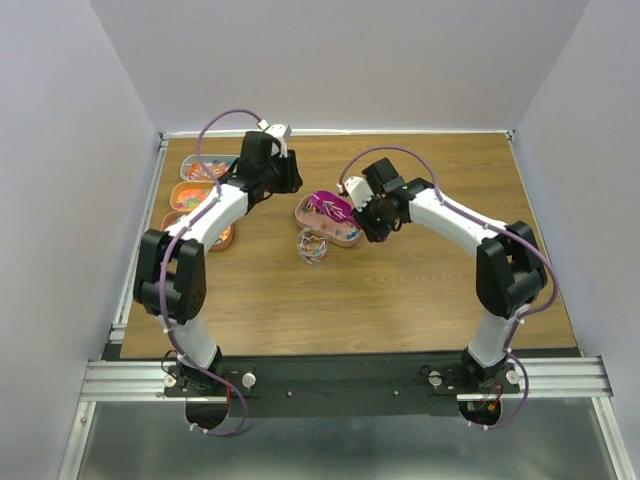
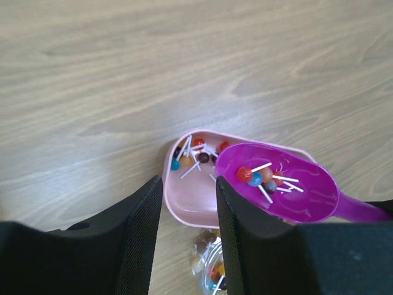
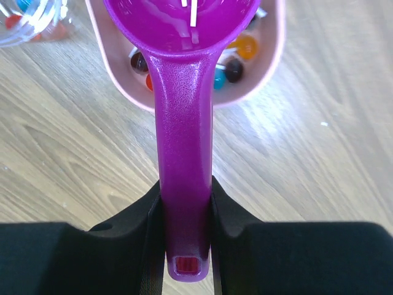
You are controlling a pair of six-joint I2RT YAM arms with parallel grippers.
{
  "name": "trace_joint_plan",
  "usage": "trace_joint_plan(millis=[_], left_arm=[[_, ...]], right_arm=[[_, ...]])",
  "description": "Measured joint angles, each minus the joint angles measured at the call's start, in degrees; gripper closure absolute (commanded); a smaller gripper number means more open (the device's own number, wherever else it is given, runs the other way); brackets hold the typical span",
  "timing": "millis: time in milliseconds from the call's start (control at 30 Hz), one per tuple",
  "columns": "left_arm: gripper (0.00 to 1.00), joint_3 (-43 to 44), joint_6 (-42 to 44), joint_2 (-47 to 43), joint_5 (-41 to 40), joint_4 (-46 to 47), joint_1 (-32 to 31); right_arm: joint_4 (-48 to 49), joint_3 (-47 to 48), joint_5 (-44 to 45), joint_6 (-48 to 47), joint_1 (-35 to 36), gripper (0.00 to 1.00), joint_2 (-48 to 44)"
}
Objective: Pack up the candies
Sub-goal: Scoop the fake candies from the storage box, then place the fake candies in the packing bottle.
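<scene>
- In the bowl of the magenta scoop (image 2: 288, 190), over the pink tray (image 2: 184, 206), lie a few of the candies (image 2: 261, 177): small round sweets on thin white sticks. More sit in the tray, and some in a clear container (image 2: 212, 273) just beside it.
- They look light, hard and smooth, so they would likely roll out if the scoop tips. The sticks may catch on a rim.
- They are too small to pinch singly and are best carried in the scoop, held by its stiff handle.
- The right jaws are clenched on that handle, near its end.
- The left jaws stand apart, grasping nothing, above the worktop (image 2: 123, 74) near the tray.
</scene>
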Motion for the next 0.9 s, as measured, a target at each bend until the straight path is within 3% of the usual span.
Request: trace_joint_plan(millis=[433, 733, 900], left_arm=[[0.47, -10.10, 0.42, -22.69, -5.99, 4.37, 2.12], [0.46, -24.76, 2.08, -35.19, -6.05, 4.04, 2.12], [0.46, -28.33, 2.75, -38.58, -8.11, 2.97, 2.10]], right_arm=[[-0.76, -2.49, 5.22, 2.45, 2.45, 0.99, -13.51], [-5.14, -4.24, 11.61, 5.29, 10.38, 0.99, -14.86], [-8.83, -4.13, 16.13, 6.91, 14.36, 0.99, -14.84]])
